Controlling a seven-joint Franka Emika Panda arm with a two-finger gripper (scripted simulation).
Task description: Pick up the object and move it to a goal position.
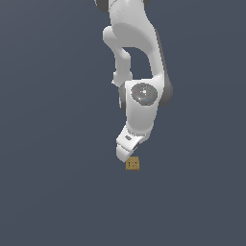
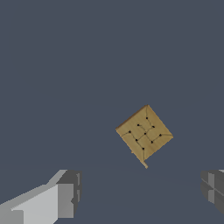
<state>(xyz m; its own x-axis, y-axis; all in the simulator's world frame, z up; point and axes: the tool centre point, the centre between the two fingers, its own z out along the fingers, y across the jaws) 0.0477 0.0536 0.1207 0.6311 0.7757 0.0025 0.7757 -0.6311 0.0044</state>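
Cube-fetching is barely begun, judging by how things lie; going from largest to smallest, the dark grey floor [image 1: 48, 192] fills both views as one plain flat surface, and no goal marker shows on it anywhere. Next in size is the white Panda arm [image 1: 139, 72], which reaches down from the top of the exterior view and bends so that its wrist points at the ground; at its end the gripper [image 2: 140, 197] hangs with its two fingers [image 2: 65, 199] spread wide apart, holding nothing, as the wrist view shows plainly. Smallest is the cube [image 1: 133, 164], tan-brown with faint dark marks on its face, resting on the floor just below the gripper's tip and slightly toward the exterior view's right; in the wrist view it sits beyond the line between the fingers and turned at an angle to them, touching neither.

So nothing of the task looks done yet; the approach seems under way, and what is left is to come over the cube, probably square the fingers to its sides, descend, close, lift, and carry it to a goal that these pictures do not reveal.
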